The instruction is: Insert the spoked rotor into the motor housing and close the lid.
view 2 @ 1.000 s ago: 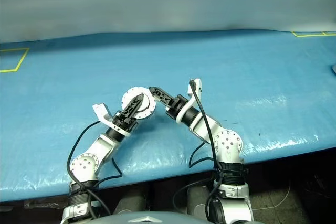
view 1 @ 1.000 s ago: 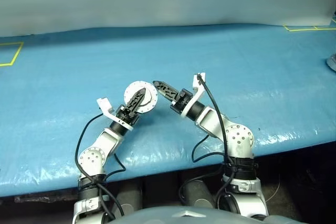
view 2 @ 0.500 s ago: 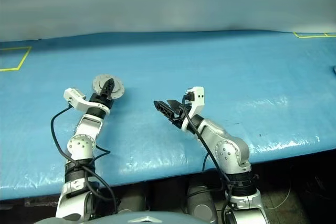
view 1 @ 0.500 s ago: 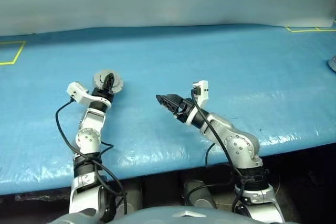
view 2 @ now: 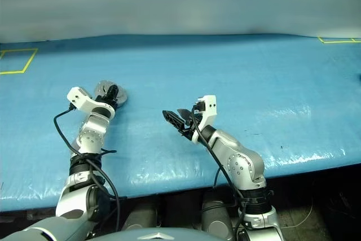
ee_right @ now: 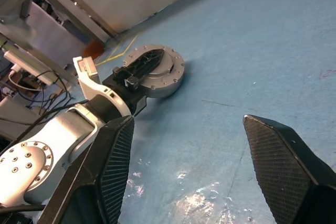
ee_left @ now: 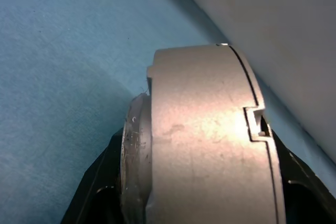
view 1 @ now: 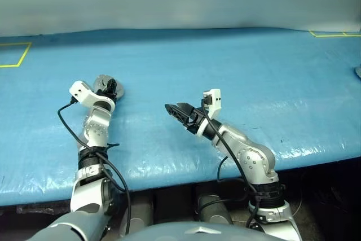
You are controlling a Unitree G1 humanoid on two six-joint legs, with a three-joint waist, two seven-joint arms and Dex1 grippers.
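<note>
With its lid (ee_right: 157,66) apparently shut, the motor housing (ee_left: 205,145) sits gripped by the left gripper (view 1: 110,87); next, release. Right gripper (ee_right: 189,166) gapes empty.

Blue desk (view 1: 237,60), grey metal, black pincers.

You see a bright blue covering with a glossy, wrinkled sheen near the front edge, and yellow tape lines (view 1: 13,56) marking its far corners. The motor housing (ee_right: 157,74) with its lid shut is plain matte grey, with a ring of small dark dots round its rim. Your left pincer (ee_right: 137,67) is black; your right pincer (view 1: 179,109) is black too, its fingers (ee_right: 281,156) patterned with a fine diamond cross-hatch. Both arms are silver-white with black cables. The wall behind is pale grey.
</note>
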